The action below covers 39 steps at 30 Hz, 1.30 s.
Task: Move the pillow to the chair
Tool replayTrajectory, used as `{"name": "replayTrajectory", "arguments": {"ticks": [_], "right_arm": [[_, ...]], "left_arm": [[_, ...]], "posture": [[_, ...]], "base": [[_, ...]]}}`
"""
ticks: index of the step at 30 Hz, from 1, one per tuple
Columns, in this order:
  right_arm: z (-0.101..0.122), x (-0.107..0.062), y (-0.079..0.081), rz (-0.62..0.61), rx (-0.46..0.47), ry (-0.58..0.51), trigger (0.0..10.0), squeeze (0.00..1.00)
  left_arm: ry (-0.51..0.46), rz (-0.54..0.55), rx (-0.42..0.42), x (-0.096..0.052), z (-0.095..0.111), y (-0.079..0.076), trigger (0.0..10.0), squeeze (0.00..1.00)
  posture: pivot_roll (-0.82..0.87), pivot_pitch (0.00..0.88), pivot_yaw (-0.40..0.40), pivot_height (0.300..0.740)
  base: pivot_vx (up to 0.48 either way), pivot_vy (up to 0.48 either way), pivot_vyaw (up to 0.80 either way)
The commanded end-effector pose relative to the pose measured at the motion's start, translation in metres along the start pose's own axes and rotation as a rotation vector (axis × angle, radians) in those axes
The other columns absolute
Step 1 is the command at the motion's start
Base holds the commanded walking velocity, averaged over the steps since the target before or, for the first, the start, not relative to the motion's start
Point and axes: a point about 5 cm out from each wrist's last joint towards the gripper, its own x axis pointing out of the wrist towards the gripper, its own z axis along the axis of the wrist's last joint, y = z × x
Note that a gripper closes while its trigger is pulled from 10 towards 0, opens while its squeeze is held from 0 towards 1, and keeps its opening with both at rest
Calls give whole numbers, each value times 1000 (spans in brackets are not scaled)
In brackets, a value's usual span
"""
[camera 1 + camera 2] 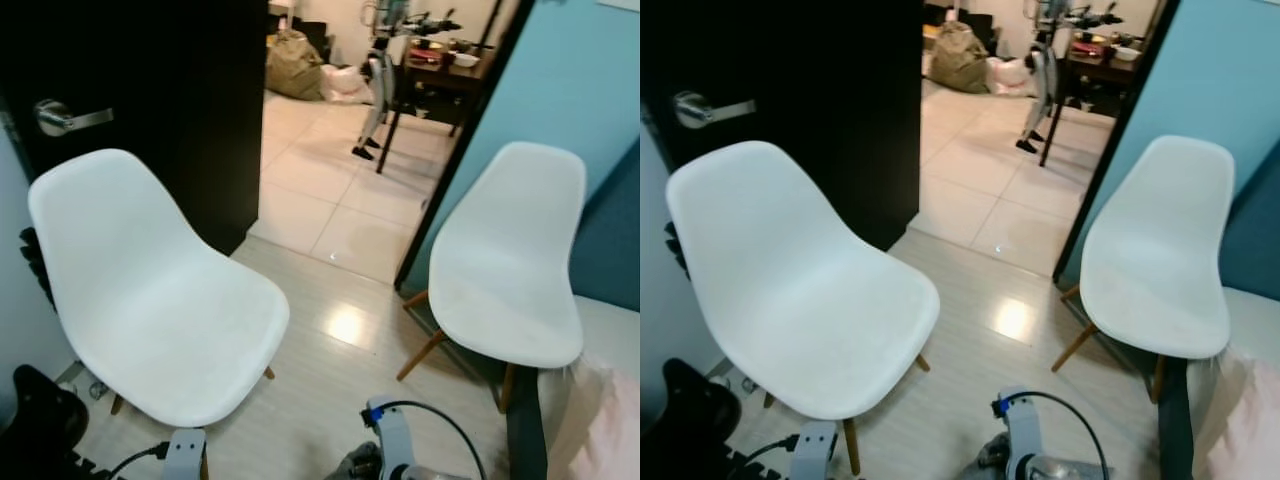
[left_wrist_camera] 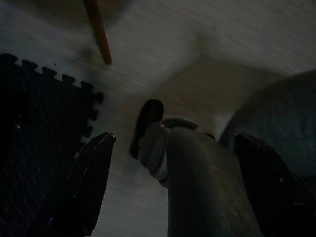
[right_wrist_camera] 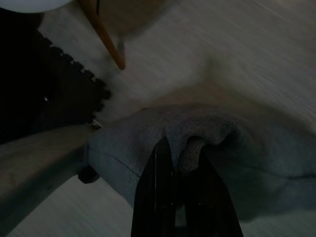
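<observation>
Grey pillow [image 3: 207,143] pinched in right end effector [image 3: 180,163] (low, dim) — left end effector [image 2: 173,163] spread apart

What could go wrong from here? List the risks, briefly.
1. The right gripper pinches just a fold of the grey pillow; it may slip free.
2. The pillow hangs low near a wooden chair leg and could snag.
3. The left white chair has a smooth, curved seat; the pillow might slide off.

A pale wood-plank floor [image 1: 330,390] meets glossy cream tiles [image 1: 330,190] at an open doorway. A black door [image 1: 150,90] with a silver lever handle [image 1: 62,118] stands beside a teal wall [image 1: 560,90]. Beyond stands a dark wooden table [image 1: 440,80].
</observation>
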Motion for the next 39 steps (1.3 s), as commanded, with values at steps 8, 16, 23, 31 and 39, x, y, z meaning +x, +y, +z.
{"name": "replayTrajectory", "arguments": {"ticks": [8, 16, 23, 31, 39], "right_arm": [[15, 3, 3, 1, -21, -39, 10000, 0], [15, 3, 7, 23, -64, -37, 10000, 0], [10, 3, 5, 12, -68, -22, 10000, 0], [11, 2, 3, -20, -56, -22, 10000, 0], [8, 2, 4, -10, -62, -15, 10000, 0]], "left_arm": [[-13, 3, 32, 3, 6, -5, 10000, 0], [-9, -12, 63, 4, 9, -8, 10000, 0], [-5, -11, 56, 4, 7, -8, 10000, 0], [0, -3, 38, 4, 7, -7, 10000, 0], [-10, 11, -2, 3, 6, -4, 10000, 0]], "posture": [[218, 0, -137, 740], [218, 0, -138, 740], [216, 0, -139, 740], [213, 0, -137, 740], [211, 0, -139, 740]], "base": [[0, -152, 359], [0, -472, 495], [0, -480, 800], [0, -171, 99], [0, 0, 0]]}}
